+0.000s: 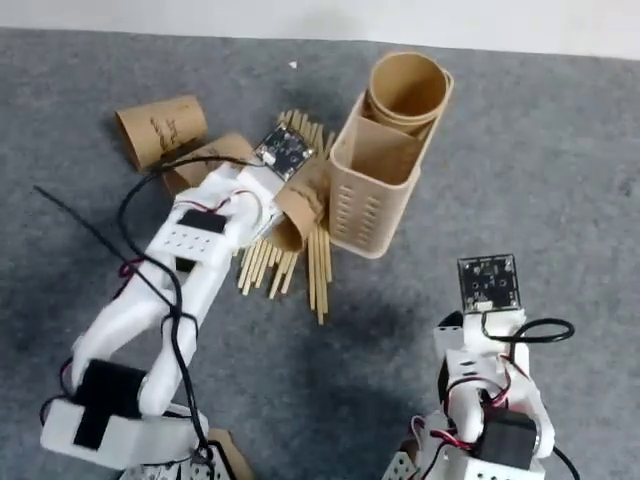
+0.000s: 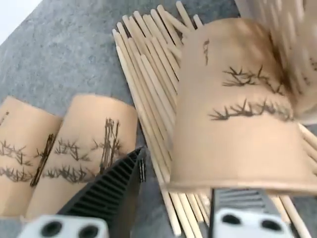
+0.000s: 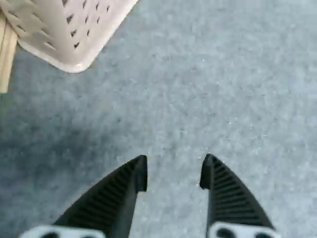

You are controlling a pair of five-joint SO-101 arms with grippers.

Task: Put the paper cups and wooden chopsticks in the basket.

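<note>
At the far left a brown paper cup with a dark bamboo drawing (image 1: 160, 130) lies on its side on the grey, carpet-like table (image 1: 560, 200). Just beside it a second paper cup of the same kind (image 1: 222, 150) also lies on its side, partly under the white left arm.

The left gripper (image 2: 185, 196) is over the heap of pale wooden chopsticks (image 1: 318, 270), which lie spread on the table against the basket's near side. Its jaws stand wide. A third brown paper cup (image 2: 233, 114) has only its near wall between them, with its rim toward the camera. It covers one finger, and a gap shows between its wall and the other black finger (image 2: 119, 183). This cup lies close against the basket.

The beige plastic basket with slotted walls (image 1: 370, 200) has two compartments. A stack of brown paper cups (image 1: 408, 90) sits in the farther one.

At the right, the right gripper (image 3: 173, 171) hangs over bare table, well apart from the cups and chopsticks, its jaws moderately apart and holding nothing.
</note>
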